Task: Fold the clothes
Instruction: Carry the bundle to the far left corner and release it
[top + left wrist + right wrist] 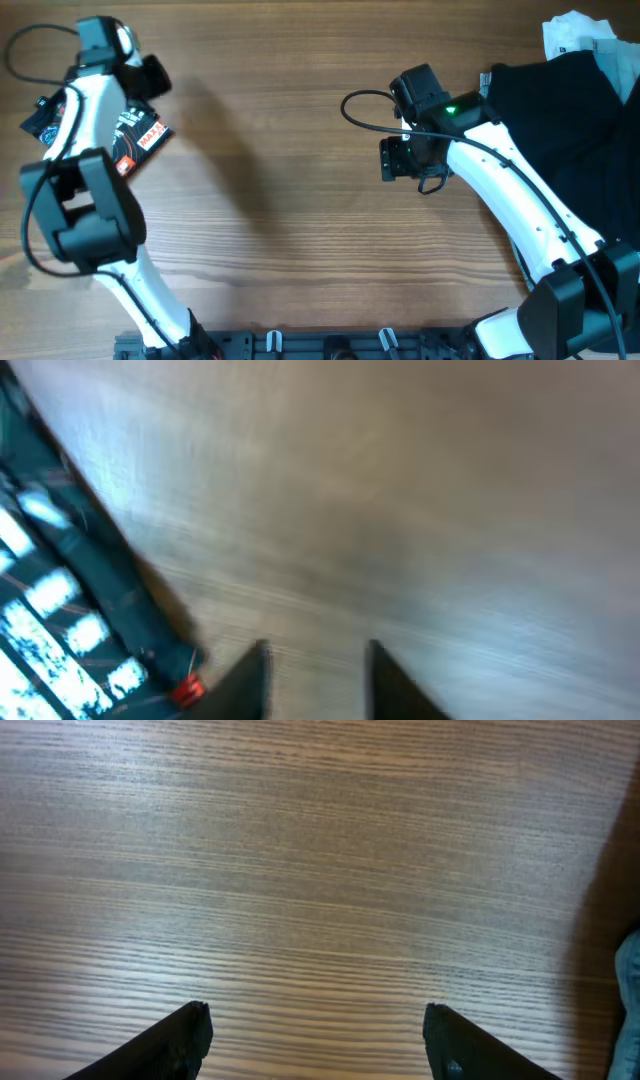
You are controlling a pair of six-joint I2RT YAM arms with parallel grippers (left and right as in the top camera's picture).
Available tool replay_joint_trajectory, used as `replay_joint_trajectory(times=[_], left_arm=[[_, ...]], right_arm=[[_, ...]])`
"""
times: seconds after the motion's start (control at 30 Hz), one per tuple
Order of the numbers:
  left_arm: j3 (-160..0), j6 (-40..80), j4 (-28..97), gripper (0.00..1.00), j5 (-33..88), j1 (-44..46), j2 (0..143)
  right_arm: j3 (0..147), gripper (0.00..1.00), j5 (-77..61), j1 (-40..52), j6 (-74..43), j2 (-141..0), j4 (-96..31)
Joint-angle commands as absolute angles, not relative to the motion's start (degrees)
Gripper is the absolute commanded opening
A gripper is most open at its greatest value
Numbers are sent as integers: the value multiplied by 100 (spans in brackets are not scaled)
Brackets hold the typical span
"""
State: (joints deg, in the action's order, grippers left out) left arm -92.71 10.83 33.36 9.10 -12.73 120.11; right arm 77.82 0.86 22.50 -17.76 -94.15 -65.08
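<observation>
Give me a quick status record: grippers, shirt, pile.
left gripper: open, empty, shirt to its side; view blurred
right gripper: open, empty, over bare table
shirt: far left, black with patches, partly hidden
pile: black clothes, top right corner, no gripper on it
white item: behind pile, kind unclear

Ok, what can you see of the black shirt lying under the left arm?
The black T-shirt lies at the left end of the table, mostly hidden by the left arm. What shows is soft dark fabric with red-and-white and blue sponsor patches, and it looks bunched or folded compact. The blurred left wrist view shows its edge, with white-blue print and a small red-orange spot. The left gripper is open over bare wood beside it.
</observation>
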Motion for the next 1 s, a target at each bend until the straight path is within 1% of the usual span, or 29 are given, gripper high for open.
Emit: replay_joint_trajectory(times=[0.0, 0.1, 0.17, 0.2, 0.3, 0.4, 0.57, 0.67, 0.73, 0.83, 0.93, 0.97], left_arm=[[-9332, 1400, 3730, 22, -152, -1223, 12433], [-9330, 1398, 4200, 25, -137, -1278, 12562], [-9203, 1396, 4434, 33, -139, -1286, 12582], [-9120, 1398, 4683, 32, -141, -1299, 12582], [-8934, 1400, 5315, 21, -239, -1376, 12582], [-8882, 1398, 5959, 20, -637, -1712, 12582], [-8882, 1398, 6302, 21, -589, -2534, 12580], [-8882, 1055, 6145, 23, 106, -2762, 12580], [-8882, 943, 6119, 25, 34, -2759, 12578], [-8882, 910, 6108, 24, 591, -2718, 12556], [-8882, 386, 6187, 19, 1603, -2523, 12342], [-8884, 294, 6222, 16, 1944, -2414, 12151]], right_arm=[[7841, 73, -5, 2259, -1817, -9334, -6547], [7841, 73, -5, 2259, -1820, -9334, -6539], [7841, 73, -5, 2259, -1817, -9334, -6543], [7841, 73, -3, 2259, -1815, -9334, -6545], [7841, 73, -5, 2259, -1815, -9336, -6569], [7841, 73, -5, 2259, -1804, -9334, -6573], [7841, 73, -5, 2259, -1802, -9334, -6587], [7841, 73, -3, 2259, -1802, -9334, -6580], [7841, 73, -3, 2259, -1798, -9336, -6593], [7841, 73, 1, 2259, -1798, -9334, -6578], [7841, 73, 19, 2259, -1798, -9334, -6541], [7841, 74, 43, 2259, -1796, -9334, -6534]])
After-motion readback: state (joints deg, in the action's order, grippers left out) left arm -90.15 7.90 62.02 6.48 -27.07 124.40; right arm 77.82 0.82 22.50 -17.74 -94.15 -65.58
